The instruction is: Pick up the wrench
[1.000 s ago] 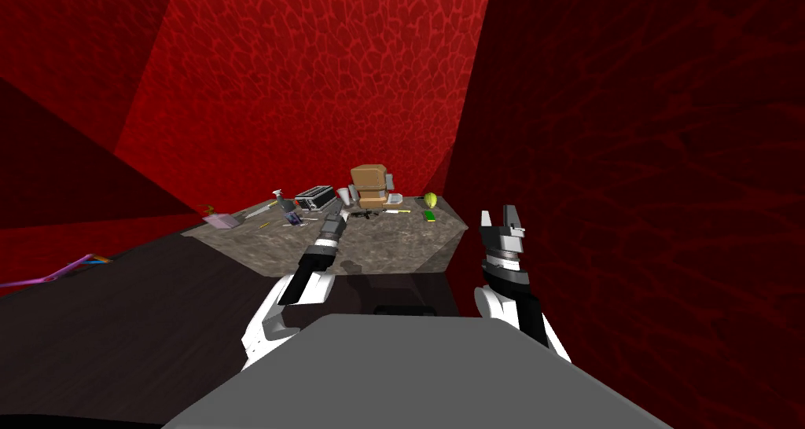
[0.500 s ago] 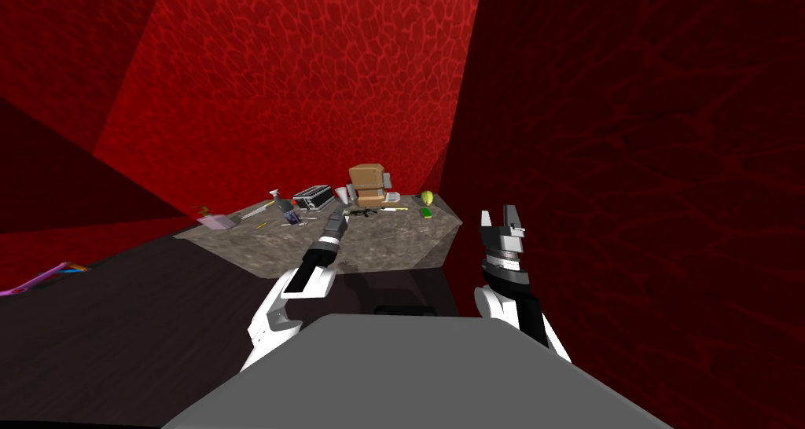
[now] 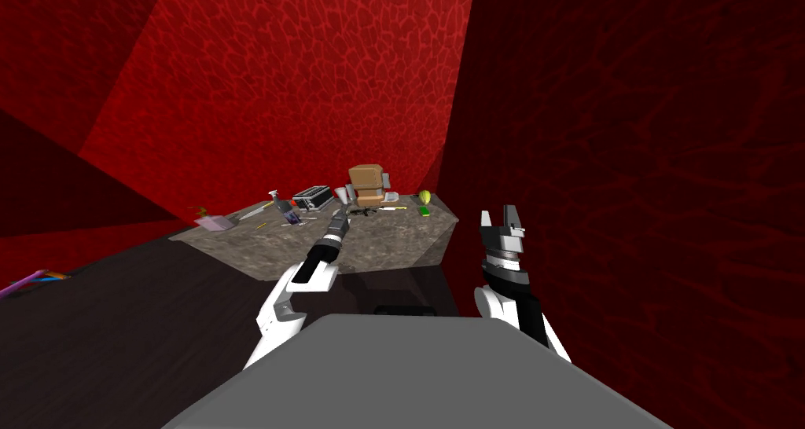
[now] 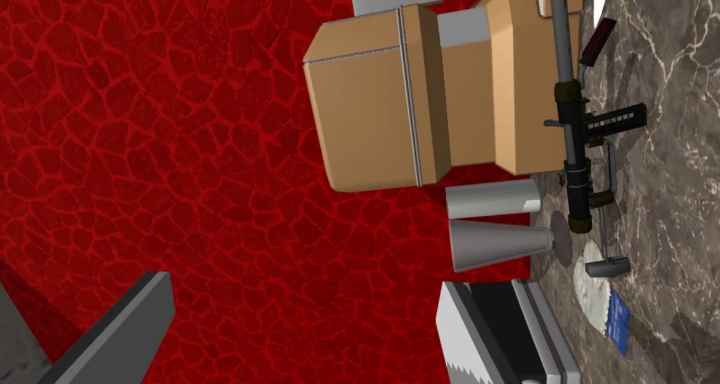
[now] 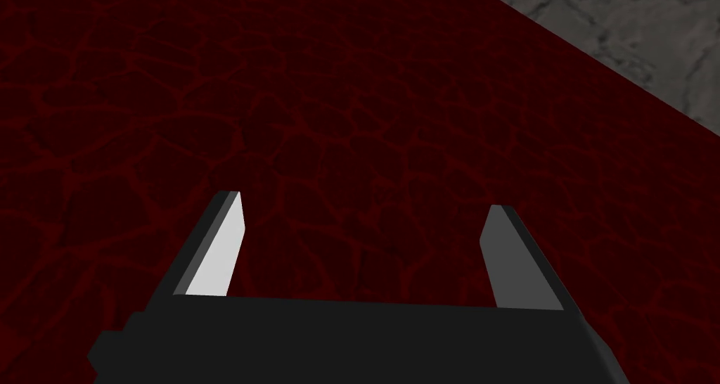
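I take this for a corner of a house kept half as a workshop: red crackle-patterned walls close round a stone-topped counter on a dark floor. Its top is strewn with a wrench, a grey case, a brown box and a bottle (two grey cups as well).
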Controlling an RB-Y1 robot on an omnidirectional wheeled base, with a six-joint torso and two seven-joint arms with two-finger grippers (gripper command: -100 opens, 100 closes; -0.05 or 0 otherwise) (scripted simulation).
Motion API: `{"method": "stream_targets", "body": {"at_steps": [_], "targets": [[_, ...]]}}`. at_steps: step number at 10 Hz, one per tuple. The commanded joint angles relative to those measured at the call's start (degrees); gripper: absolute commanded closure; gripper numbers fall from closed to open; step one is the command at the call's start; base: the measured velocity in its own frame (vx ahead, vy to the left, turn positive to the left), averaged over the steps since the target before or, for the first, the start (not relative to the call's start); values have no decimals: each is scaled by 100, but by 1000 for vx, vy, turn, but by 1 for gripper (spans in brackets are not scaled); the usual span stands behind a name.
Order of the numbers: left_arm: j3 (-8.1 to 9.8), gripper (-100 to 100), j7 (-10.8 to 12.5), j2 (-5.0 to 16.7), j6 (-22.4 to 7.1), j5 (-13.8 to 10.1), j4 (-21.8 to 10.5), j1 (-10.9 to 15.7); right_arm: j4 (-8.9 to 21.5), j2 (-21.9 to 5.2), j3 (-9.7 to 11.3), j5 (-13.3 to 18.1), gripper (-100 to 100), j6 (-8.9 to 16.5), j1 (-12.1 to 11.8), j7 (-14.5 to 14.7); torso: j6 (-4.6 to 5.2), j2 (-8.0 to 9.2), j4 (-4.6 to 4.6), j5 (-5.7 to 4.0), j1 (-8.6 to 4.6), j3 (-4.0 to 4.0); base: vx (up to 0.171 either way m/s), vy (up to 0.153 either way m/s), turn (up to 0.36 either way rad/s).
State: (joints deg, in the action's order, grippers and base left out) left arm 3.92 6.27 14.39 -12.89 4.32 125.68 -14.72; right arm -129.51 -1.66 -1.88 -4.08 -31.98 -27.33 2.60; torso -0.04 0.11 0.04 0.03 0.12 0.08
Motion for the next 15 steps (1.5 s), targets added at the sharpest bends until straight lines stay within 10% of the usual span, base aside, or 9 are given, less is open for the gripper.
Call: {"method": "stream_targets", "body": {"at_steps": [1,15], "targets": [[-1,-100,58,15,-286,-21,-88,141,0,0,0,0,0,0,0,0,0,0,0,0,0,0,-46,17,-121],[63,-100,333,11,-2374,-145,-680,996,0,0,0,0,0,0,0,0,0,-14,-3,2,9,-8,-22,26,-65]]}}
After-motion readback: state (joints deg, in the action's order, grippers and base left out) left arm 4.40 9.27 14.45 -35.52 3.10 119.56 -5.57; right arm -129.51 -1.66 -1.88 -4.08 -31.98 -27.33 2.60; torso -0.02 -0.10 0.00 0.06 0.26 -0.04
